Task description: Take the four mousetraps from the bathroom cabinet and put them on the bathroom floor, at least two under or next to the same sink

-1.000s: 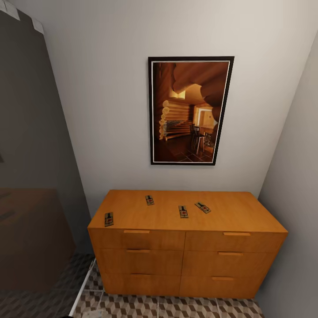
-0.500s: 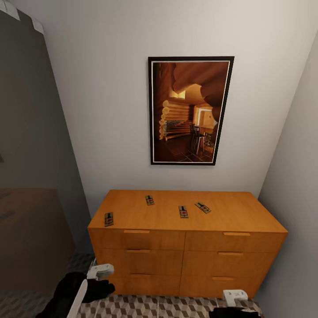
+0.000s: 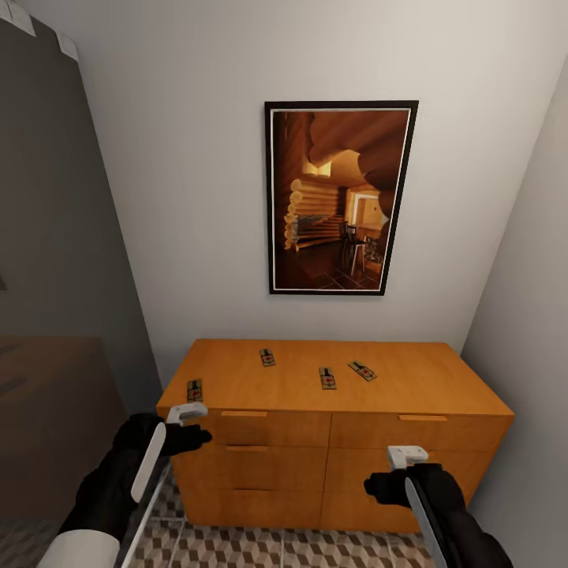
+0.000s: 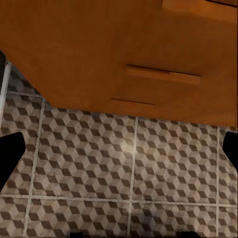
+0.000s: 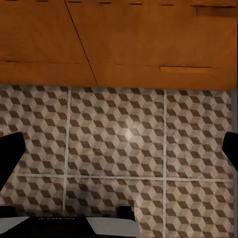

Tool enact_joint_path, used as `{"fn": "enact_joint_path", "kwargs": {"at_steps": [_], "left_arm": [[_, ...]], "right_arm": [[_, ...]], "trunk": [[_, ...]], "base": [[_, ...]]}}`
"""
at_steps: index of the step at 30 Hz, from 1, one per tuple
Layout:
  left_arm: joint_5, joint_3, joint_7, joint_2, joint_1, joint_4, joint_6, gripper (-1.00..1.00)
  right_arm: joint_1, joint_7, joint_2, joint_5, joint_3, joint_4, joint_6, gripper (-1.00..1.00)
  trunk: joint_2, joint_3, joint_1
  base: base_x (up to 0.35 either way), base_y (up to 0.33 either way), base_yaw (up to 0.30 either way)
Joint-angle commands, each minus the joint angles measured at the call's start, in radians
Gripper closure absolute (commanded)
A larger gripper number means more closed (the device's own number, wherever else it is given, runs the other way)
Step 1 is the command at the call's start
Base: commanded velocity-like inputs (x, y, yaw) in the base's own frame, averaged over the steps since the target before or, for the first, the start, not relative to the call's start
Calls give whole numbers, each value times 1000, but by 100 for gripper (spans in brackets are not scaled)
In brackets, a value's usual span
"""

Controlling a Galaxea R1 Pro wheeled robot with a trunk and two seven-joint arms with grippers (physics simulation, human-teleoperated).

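Note:
Several mousetraps lie on top of the orange-brown cabinet [image 3: 331, 442]: one at its front left corner [image 3: 194, 390], one near the back [image 3: 267, 357], and two side by side at the middle [image 3: 327, 378] [image 3: 362, 370]. My left gripper [image 3: 188, 432] hangs in front of the cabinet's left drawers, just below the corner trap. My right gripper [image 3: 393, 477] hangs before the right drawers. Both wrist views look down on the bathroom floor [image 4: 99, 163] [image 5: 124, 129] and the cabinet's lower drawers [image 4: 99, 49] [image 5: 124, 44]. Each gripper [image 4: 119, 153] [image 5: 119, 151] is open and holds nothing. The bathroom sink is out of view.
A framed picture [image 3: 339, 197] hangs on the white wall above the cabinet. A dark glass panel [image 3: 55, 315] stands close on the left and a white wall [image 3: 528, 315] close on the right. Cube-patterned floor tiles [image 3: 260, 548] run in front of the cabinet.
Both arms have risen from below the picture to drawer height in front of the cabinet. The mousetraps and the camera have not moved.

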Motion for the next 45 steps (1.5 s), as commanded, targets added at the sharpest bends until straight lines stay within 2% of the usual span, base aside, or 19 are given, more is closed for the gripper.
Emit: {"fn": "enact_joint_path", "kwargs": {"at_steps": [1,4,9,14,21,30,35,37,38,42,45], "left_arm": [[3,12,-1,1,-20,15,4,-100],[3,45,-1,3,-89,70,5,-100],[3,62,-1,5,-159,127,5,-100],[3,69,-1,6,-218,166,6,-100],[2,70,-1,6,-268,203,7,-100],[1,71,7,7,-357,314,6,-100],[-1,70,42,7,-384,348,3,-100],[-1,69,85,5,-391,366,2,-100],[-1,69,85,5,-391,366,2,-100],[1,67,164,-3,-395,386,1,-100],[1,67,184,-12,-396,389,2,-100]], "right_arm": [[-16,0,0,0,0,-1,4,-100],[-64,-1,0,-1,0,-2,4,-100],[-113,-2,1,-1,-1,-3,4,-100],[-175,-2,-1,1,-5,-2,4,-100],[-233,-3,0,2,-7,-3,4,-100],[-271,-4,-1,2,-11,-22,4,-100],[-306,-6,-1,9,-11,-36,4,-100],[-337,-6,-3,11,-12,-40,4,-100],[-337,-6,-3,11,-12,-40,4,-100],[-369,-6,-6,14,-11,-42,4,-100],[-376,-7,-6,15,-11,-42,4,-100]], "trunk": [[-1,-1,0],[-1,-1,0],[-1,-1,0],[-1,-1,0],[-1,-1,0],[-1,-1,0],[-1,-1,0],[-1,-1,0],[-1,-1,0],[-1,-1,0],[-1,-1,0]], "base": [[0,0,0],[0,0,0],[0,0,0],[0,0,0],[0,0,0],[0,0,0],[0,0,0],[0,0,0],[0,0,0],[0,0,0],[0,0,0]]}}
